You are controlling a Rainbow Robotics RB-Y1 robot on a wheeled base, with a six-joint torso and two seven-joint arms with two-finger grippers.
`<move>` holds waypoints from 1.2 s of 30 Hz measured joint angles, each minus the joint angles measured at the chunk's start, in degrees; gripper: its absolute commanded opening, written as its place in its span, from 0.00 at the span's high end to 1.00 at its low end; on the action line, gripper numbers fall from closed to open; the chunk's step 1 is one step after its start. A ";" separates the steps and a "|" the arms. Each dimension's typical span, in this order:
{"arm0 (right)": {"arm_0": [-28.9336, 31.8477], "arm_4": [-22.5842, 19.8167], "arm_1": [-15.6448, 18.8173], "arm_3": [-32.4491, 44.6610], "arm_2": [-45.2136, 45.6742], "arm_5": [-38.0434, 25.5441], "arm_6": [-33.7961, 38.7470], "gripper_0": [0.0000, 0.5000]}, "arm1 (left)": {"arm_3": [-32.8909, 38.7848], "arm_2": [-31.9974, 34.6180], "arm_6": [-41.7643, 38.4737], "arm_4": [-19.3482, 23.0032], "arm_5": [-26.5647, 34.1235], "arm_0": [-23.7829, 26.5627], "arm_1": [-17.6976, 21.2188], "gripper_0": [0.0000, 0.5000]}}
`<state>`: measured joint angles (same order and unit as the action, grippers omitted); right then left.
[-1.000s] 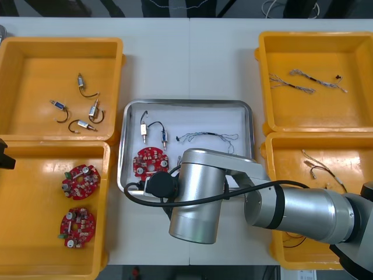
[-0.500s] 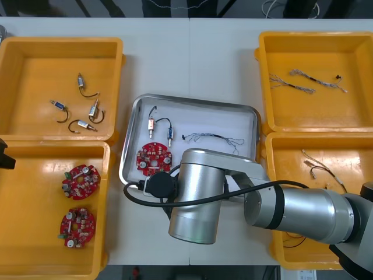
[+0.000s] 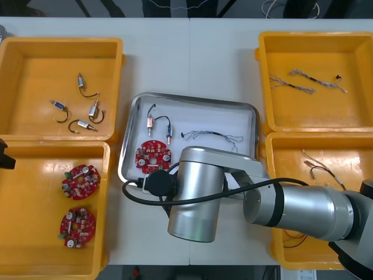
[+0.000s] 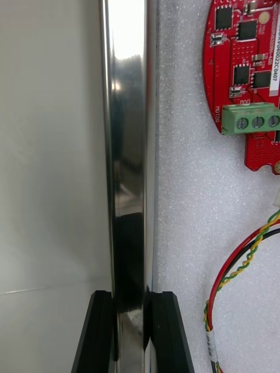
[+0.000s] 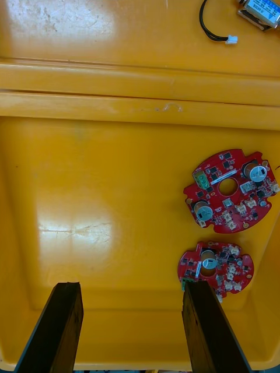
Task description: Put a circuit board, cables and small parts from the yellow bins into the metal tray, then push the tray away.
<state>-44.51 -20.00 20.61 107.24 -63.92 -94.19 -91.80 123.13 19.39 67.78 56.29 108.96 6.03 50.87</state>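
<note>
I have the right gripper [image 4: 131, 300] clenched on the rim of the shiny, white-lined metal tray [image 3: 195, 99]; in its wrist view the black fingers [image 4: 100, 332] pinch the bright rim between them. In the front view the tray sits at table centre, slightly skewed, and the right arm's silver wrist [image 3: 195, 195] reaches in from 4 o'clock and covers the tray's 6 o'clock edge. Inside the tray, a round red circuit board [image 3: 152, 156] lies at 7 o'clock, two small metal parts with black leads [image 3: 150, 121] at 10 o'clock, and a thin twisted cable [image 3: 211, 137] runs from the middle towards 3 o'clock. Just beside the clamped fingers I also see a red and yellow twisted cable [image 4: 242, 265] on the white lining. The left gripper [image 5: 131, 291] is released, fingers wide apart, hanging over the yellow plastic bin [image 3: 35, 221] at the table's 8 o'clock, which holds two more red boards [image 3: 80, 179]
</note>
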 measured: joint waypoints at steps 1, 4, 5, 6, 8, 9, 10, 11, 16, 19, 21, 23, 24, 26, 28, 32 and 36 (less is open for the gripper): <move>-0.25 0.00 0.00 0.00 -0.01 0.00 -0.11 1.00 | 0.00 0.00 0.00 0.00 0.00 0.00 0.00 0.00; -1.02 0.00 0.01 0.00 -0.12 0.00 -1.71 1.00 | 0.00 0.00 0.00 0.00 0.00 0.00 0.00 0.00; -1.28 0.00 0.01 0.00 -0.18 0.00 -2.18 1.00 | 0.00 0.00 0.01 0.00 0.00 0.00 0.00 0.00; -1.55 0.00 0.01 0.00 -0.29 0.00 -2.51 1.00 | 0.00 0.00 0.01 0.00 0.00 0.00 0.00 0.00; -2.09 0.00 0.04 0.00 -0.52 0.00 -2.88 1.00 | 0.00 0.00 0.01 0.00 0.00 0.00 0.00 0.00; -2.42 0.00 0.10 0.00 -0.68 0.01 -2.88 1.00 | 0.00 0.00 0.01 0.00 0.00 0.00 0.00 0.00; -2.73 0.00 0.17 0.00 -0.86 0.02 -2.88 1.00 | 0.00 0.00 0.01 0.00 0.00 0.00 0.00 0.00; -3.04 0.00 0.27 0.00 -1.03 0.09 -2.88 1.00 | 0.00 0.00 0.01 0.00 0.00 0.00 0.00 0.00; -4.28 0.01 1.32 0.01 -1.54 1.18 -2.93 1.00 | 0.00 0.00 0.01 0.00 0.00 0.00 0.00 0.00; -4.90 0.32 1.91 0.01 -1.65 1.31 -3.11 1.00 | 0.01 0.00 0.02 0.00 0.00 0.00 0.00 0.00; -5.31 0.79 2.18 0.01 -1.71 1.31 -3.11 1.00 | 0.01 0.00 0.02 0.00 0.00 0.00 0.00 0.00; -5.81 1.05 2.44 0.01 -1.75 1.31 -3.12 1.00 | 0.02 0.00 0.02 0.00 0.00 0.00 0.00 0.00; -6.09 1.07 2.55 0.01 -1.76 1.31 -3.12 1.00 | 0.02 0.00 0.02 0.00 0.00 0.00 0.00 0.00; -6.73 1.08 2.72 -0.07 -1.76 1.32 -3.13 1.00 | 0.02 0.00 0.02 0.00 0.00 0.00 0.00 0.00; -7.43 1.11 2.79 -0.37 -1.76 1.42 -3.14 1.00 | 0.02 0.00 0.03 0.00 0.00 0.00 0.00 0.00; -8.82 1.78 2.79 -1.71 -1.78 2.38 -3.16 1.00 | 0.02 0.00 0.03 0.00 0.00 0.00 0.00 0.00; -10.09 2.24 2.79 -3.51 -1.78 3.51 -3.93 1.00 | 0.02 0.00 0.03 0.00 0.00 0.00 0.00 0.00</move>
<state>-54.60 -17.76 23.40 103.73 -65.70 -90.68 -95.74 123.15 19.39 67.82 56.29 108.96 6.03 50.87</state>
